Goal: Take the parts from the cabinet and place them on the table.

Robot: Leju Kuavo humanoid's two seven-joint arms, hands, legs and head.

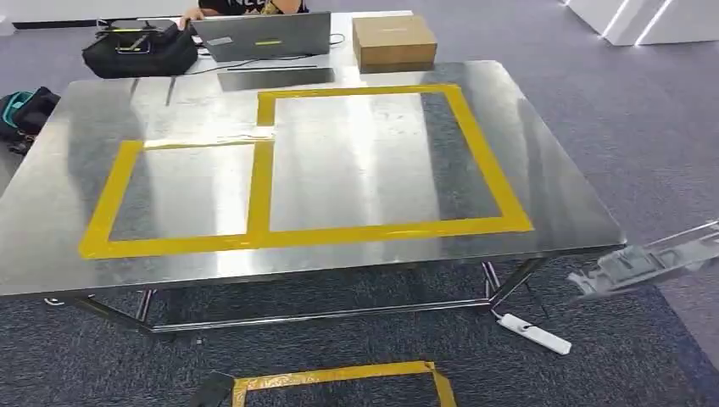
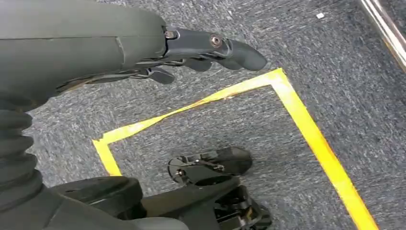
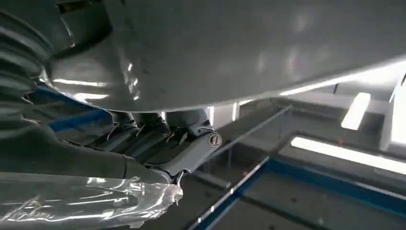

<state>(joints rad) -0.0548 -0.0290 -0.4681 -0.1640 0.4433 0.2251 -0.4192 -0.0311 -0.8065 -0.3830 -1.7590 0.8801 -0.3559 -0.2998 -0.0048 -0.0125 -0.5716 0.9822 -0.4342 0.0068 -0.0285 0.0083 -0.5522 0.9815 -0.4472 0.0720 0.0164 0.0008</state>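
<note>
The left hand (image 2: pixel 201 52) hangs low over the grey carpet, above the yellow tape rectangle (image 2: pixel 292 110) on the floor, its dark fingers (image 2: pixel 242 52) loosely extended and apart with nothing in them. The right hand (image 3: pixel 163 139) grips a grey, shiny metal part (image 3: pixel 215 48), fingers curled beneath it; in the head view that part (image 1: pixel 644 263) sits just off the near right corner of the steel table (image 1: pixel 560 212).

Pale grey part (image 1: pixel 649 264) hangs blurred just off the steel table's (image 1: pixel 339 170) near right corner
</note>
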